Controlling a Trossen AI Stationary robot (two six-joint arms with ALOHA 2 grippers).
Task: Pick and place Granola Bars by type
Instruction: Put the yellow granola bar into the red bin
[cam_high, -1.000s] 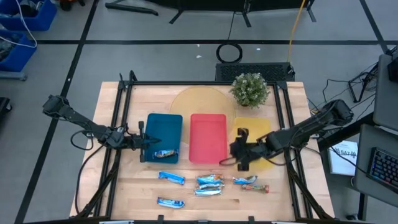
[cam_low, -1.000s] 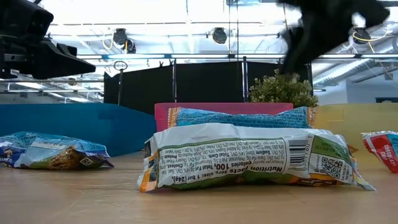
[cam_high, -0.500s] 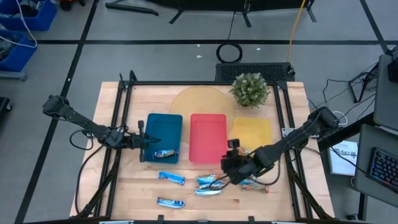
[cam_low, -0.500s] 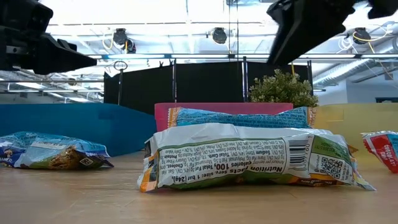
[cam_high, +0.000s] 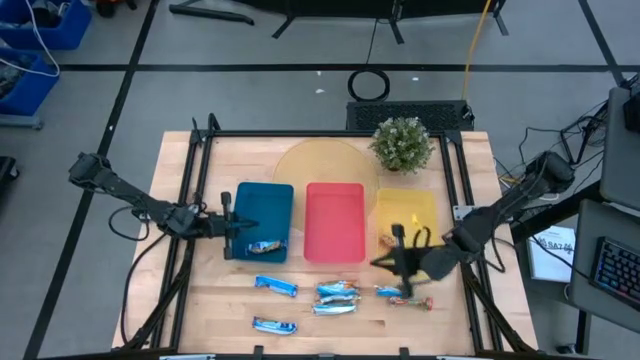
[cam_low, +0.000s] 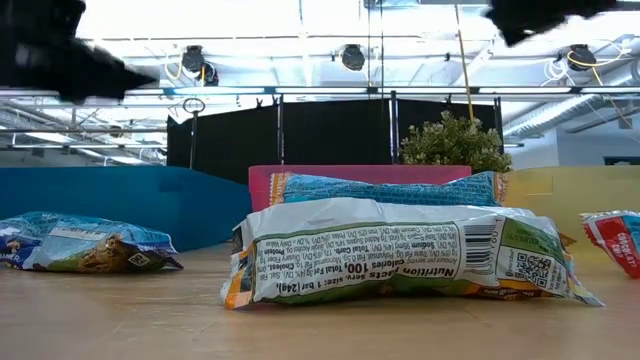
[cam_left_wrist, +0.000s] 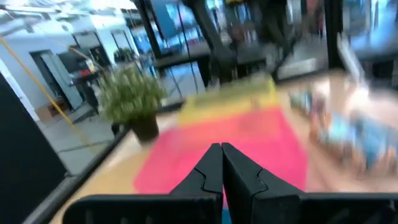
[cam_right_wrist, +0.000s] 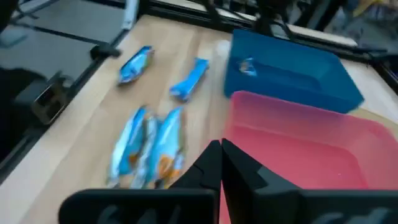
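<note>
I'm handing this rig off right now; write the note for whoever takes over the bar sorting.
Left end effector: shut, empty, at the front left edge of the blue tray.
Right end effector: shut, empty, by the front edge of the yellow tray.
Done: one blue bar is in the blue tray and one small bar in the yellow tray. The red tray looks empty.
Left on the table: two blue bars, three silvery-blue bars side by side, another silvery-blue bar and an orange-red bar beside it.
</note>
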